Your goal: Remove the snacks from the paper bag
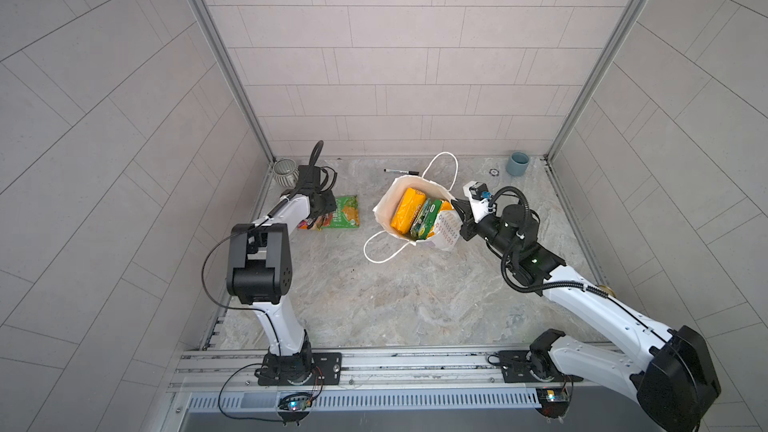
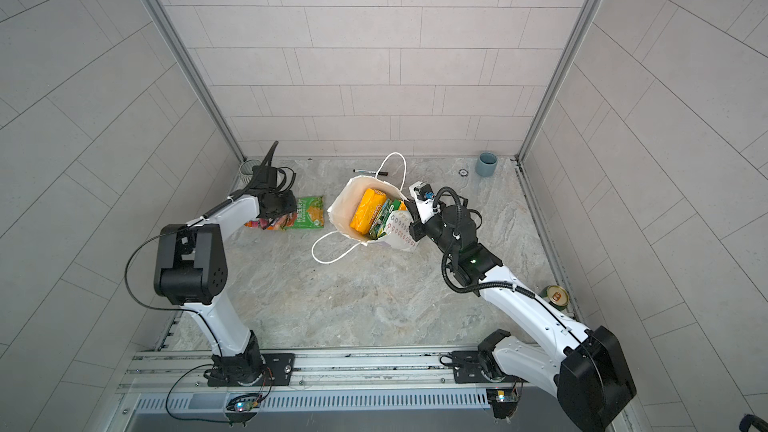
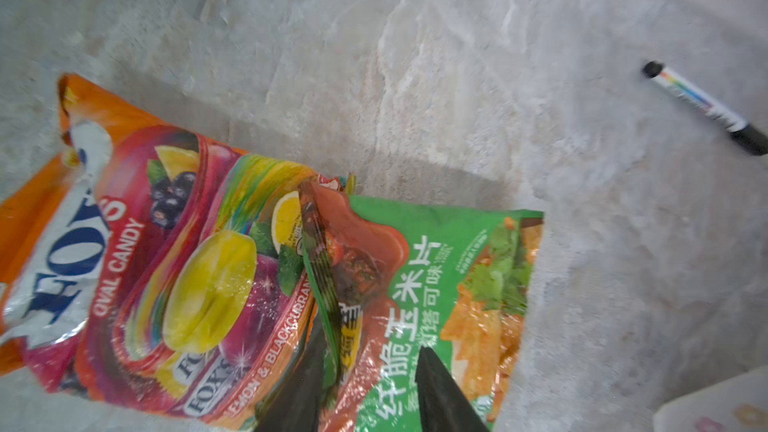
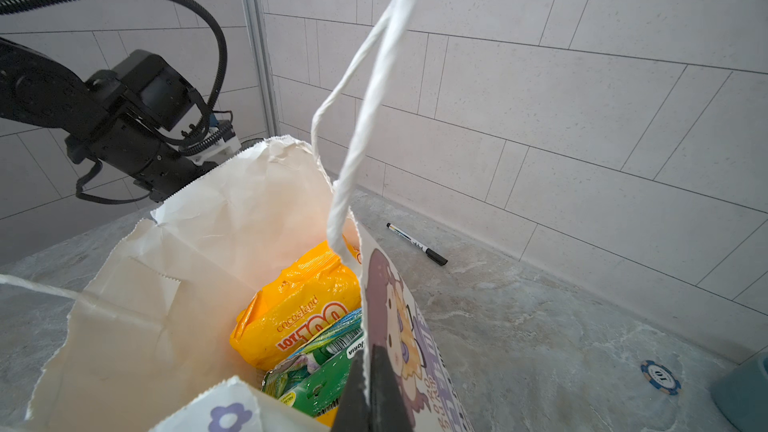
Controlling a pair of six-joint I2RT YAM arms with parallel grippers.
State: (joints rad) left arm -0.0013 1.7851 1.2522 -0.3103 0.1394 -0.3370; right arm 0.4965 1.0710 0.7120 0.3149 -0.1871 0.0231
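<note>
2 out on desk (image 1: 374, 305) beside paper bag (image 1: 386, 205): candy pkt (image 3: 166, 263), green pkt (image 3: 457, 263); yellow pkt (image 1: 407, 214) + others inside. Left tool (image 3: 370, 338) parted; right tool (image 4: 369, 353) pinching bag wall.

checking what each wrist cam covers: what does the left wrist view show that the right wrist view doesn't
Only the left wrist view: the orange-and-magenta candy packet and a green corn-chip packet overlapping on the table, the left claw parted over the green one. Only the right wrist view: the paper bag open, a yellow packet and green packets inside, the right claw shut on its wall. Both: the black marker pen on the table.
</note>
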